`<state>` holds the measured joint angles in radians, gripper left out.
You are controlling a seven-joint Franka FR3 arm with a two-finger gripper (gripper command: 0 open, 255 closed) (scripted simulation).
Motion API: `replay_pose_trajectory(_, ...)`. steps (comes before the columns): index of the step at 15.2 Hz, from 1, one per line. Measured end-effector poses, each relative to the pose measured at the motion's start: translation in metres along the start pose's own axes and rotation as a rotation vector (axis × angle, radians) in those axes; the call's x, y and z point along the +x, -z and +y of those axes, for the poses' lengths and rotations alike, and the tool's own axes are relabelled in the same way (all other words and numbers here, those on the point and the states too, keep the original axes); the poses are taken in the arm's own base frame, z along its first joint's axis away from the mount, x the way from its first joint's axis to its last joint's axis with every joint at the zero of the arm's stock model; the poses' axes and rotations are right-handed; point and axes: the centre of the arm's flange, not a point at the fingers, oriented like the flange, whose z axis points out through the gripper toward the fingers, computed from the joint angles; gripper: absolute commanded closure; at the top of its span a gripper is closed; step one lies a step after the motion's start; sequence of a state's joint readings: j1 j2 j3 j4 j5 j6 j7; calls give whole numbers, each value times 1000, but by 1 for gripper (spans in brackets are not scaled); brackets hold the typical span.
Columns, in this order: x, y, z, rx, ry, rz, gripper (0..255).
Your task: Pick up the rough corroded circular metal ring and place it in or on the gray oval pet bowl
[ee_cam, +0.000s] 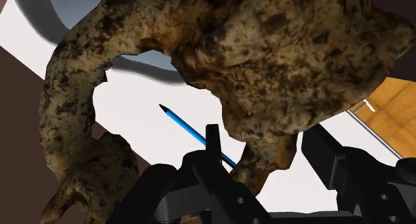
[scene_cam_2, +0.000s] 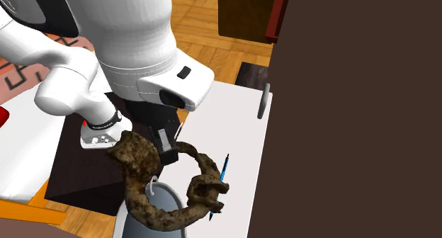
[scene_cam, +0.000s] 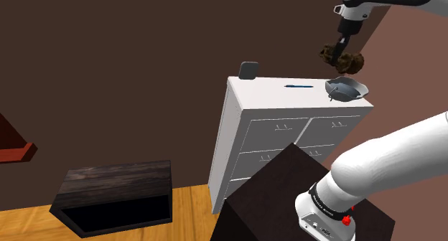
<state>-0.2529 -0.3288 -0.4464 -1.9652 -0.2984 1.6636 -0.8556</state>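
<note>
Step in hand: carry; ring lifted, not yet placed.

Ring: lumpy irregular loop with a pitted, mottled brown crust. Clamped in the gripper at the shoulder view's upper right, above the bowl and clear of it.

Bowl: smooth grey shallow oval on a white dresser, near a blue pen.

Next move, judged: lower over the bowl, then release.

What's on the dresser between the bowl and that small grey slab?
A blue pen, between the bowl and the grey slab, in the shoulder view.
</note>
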Motion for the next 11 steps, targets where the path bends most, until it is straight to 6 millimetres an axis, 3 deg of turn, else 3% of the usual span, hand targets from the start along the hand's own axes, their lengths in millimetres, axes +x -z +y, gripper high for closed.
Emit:
replay_pose_trajectory(8,-84,-19,61,0,0,0,255)
replay_pose_trajectory(11,-92,-31,64,0,1,0,255)
